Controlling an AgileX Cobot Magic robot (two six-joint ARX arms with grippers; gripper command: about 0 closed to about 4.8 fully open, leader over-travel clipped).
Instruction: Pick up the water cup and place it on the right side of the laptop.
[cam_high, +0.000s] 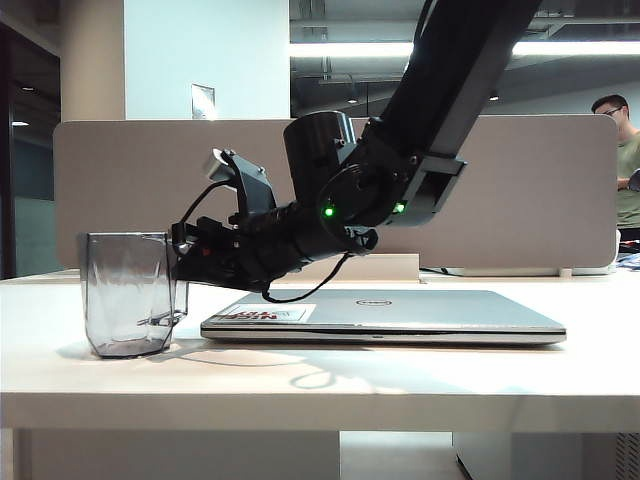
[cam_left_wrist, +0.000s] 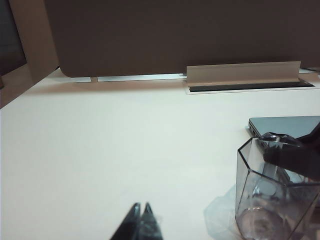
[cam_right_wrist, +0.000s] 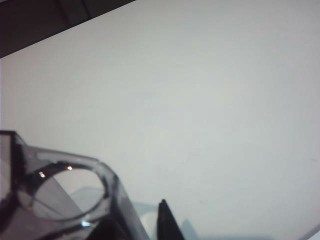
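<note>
I have the pale worktop (cam_high: 400, 385) spread wide in front of me, and on it the laptop (cam_high: 420, 312) lies shut and flat, with the water cup (cam_high: 128, 292) standing upright just beside its left edge, so the cup is on the wrong side for now. My right arm reaches across the laptop from the right, and the right end effector (cam_high: 176, 268) is at the cup's handle, its fingers outside the cup; in the right wrist view I see the cup's rim (cam_right_wrist: 60, 175) right against the camera and one dark fingertip (cam_right_wrist: 165, 220) outside the wall. I judge it is closing on the handle, but I cannot tell whether it has actually pinched it yet. The left end effector (cam_left_wrist: 141, 220) sits low over bare worktop away from the cup, its two tips pressed together and holding nothing. I expect the cup to be light, stiff and rather slick plastic, empty as far as I can make out, so a handle pinch may let it swing; a firm bite on the handle looks best to me. The cup's far side, one finger and any contact point are hidden or blurred
</note>
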